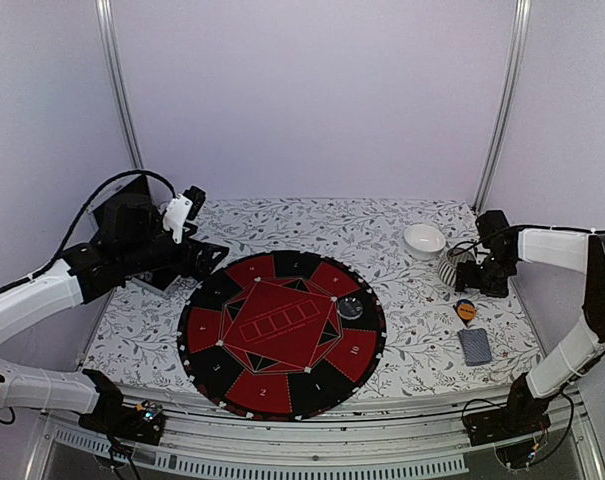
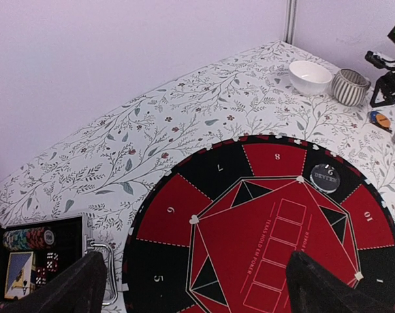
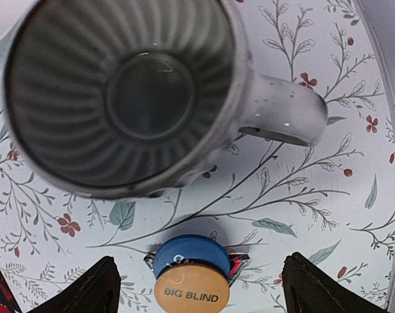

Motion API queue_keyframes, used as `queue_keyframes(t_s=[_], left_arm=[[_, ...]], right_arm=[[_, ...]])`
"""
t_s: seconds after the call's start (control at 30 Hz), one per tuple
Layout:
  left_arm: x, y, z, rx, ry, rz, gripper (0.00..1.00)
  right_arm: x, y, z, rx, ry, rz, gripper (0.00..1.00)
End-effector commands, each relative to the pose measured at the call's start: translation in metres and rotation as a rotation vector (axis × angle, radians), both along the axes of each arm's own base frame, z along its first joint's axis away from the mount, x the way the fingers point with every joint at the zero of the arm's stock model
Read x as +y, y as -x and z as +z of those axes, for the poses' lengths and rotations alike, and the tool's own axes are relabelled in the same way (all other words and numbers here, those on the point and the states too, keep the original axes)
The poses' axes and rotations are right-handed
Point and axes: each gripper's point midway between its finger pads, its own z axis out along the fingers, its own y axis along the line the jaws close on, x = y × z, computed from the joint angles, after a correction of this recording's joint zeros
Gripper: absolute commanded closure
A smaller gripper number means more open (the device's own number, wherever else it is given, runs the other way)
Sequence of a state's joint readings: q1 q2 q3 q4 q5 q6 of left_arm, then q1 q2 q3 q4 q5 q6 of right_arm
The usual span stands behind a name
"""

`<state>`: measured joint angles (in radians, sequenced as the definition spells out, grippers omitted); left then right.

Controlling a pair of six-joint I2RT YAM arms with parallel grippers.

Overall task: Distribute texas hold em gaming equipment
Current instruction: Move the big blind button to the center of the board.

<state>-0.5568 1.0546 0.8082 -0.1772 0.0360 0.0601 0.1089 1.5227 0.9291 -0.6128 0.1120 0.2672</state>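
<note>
While both arms hang above it, table (image 1: 422,330): floral cloth, fills the lower half of the top view.
mat (image 1: 282,332): round, red and black, numbered sectors, flat at the centre of the top view.
left gripper (image 2: 197,274): jaws wide apart, nothing between them; sits at the mat's upper left in the top view.
right gripper (image 3: 200,270): jaws apart, one finger on either side of the stacked discs, not touching them; right side of the top view, just beside the cup.
case (image 2: 70,235): black, open, lower left of the left wrist view, beside the mat.
chips (image 2: 26,238): row inside the case, red dice (image 2: 51,261) just below them.
bowl (image 1: 424,232): white, upper right of the top view, next to the cup.
cup (image 1: 451,268): ribbed, grey, upright; fills the top of the right wrist view.
card deck (image 1: 474,346): blue back up, lower right of the top view, on the cloth apart from the mat.
dealer disc (image 1: 350,306): dark, on the mat's upper right.
orange disc (image 3: 192,293): reads "BIG BLIND", bottom centre of the right wrist view, lying on the blue disc.
blue disc (image 3: 187,255): just below the cup.
marker (image 3: 236,266): red-black corner showing under the blue disc, the rest hidden.
</note>
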Motion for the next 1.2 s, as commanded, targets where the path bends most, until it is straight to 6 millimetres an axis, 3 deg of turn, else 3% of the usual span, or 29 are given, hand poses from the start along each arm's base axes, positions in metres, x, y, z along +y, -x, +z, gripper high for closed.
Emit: queue_keyframes(t_s=[0.0, 0.13, 0.6, 0.87, 1.0, 1.17], left_arm=[[-0.002, 0.003, 0.004, -0.025, 0.005, -0.015, 0.02], [-0.002, 0.003, 0.003, -0.024, 0.001, -0.014, 0.02], [-0.001, 0.003, 0.004, -0.028, -0.001, -0.014, 0.02], [-0.002, 0.004, 0.005, -0.032, 0.002, -0.016, 0.02], [-0.001, 0.004, 0.004, -0.031, -0.001, -0.013, 0.02], [-0.001, 0.004, 0.005, -0.033, 0.000, -0.014, 0.02]], right_arm=[[-0.006, -0.009, -0.014, -0.013, -0.010, -0.018, 0.16], [-0.006, -0.004, -0.030, 0.036, -0.003, -0.020, 0.26], [0.008, 0.014, -0.050, 0.096, 0.017, -0.008, 0.20], [0.014, 0.016, -0.051, 0.100, -0.006, 0.004, 0.42], [0.028, 0.019, -0.053, 0.117, -0.005, 0.044, 0.51], [0.061, 0.027, -0.054, 0.142, -0.020, 0.121, 0.53]])
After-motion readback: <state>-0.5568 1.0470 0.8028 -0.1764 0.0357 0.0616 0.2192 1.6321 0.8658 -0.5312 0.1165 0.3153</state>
